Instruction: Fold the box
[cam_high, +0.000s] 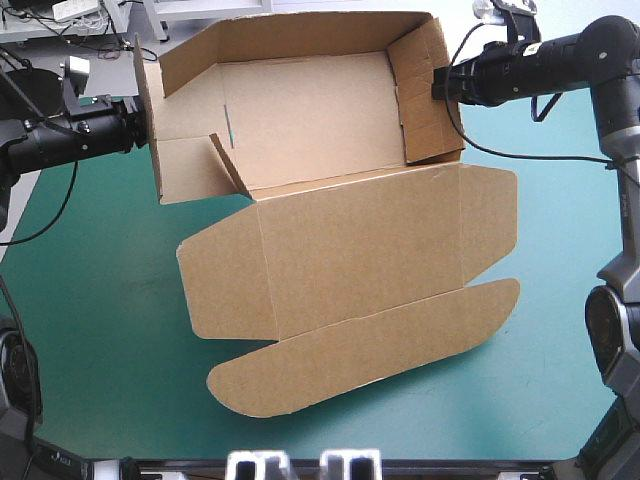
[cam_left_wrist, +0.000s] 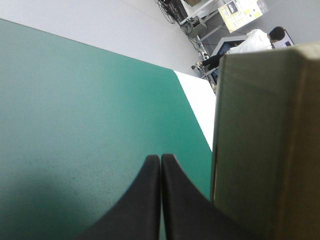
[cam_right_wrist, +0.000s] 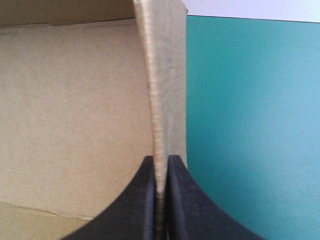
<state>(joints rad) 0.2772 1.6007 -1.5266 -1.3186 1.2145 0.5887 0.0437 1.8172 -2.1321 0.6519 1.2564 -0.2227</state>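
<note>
The box (cam_high: 330, 150) sits in the middle of the desk (cam_high: 90, 300), tray toward 12 o'clock, lid (cam_high: 370, 260) flat toward 6. The right tool (cam_right_wrist: 160, 159) at 2 o'clock is clamped on the right wall (cam_right_wrist: 167, 75), while the left tool (cam_left_wrist: 160, 157) at 9 o'clock has its fingers pressed together on nothing, the left wall (cam_left_wrist: 260, 150) just beside it. The danger looks plain: with only one side gripped, a tug from the right could skid the light board sideways, or the unheld left wall could flop back open.
</note>
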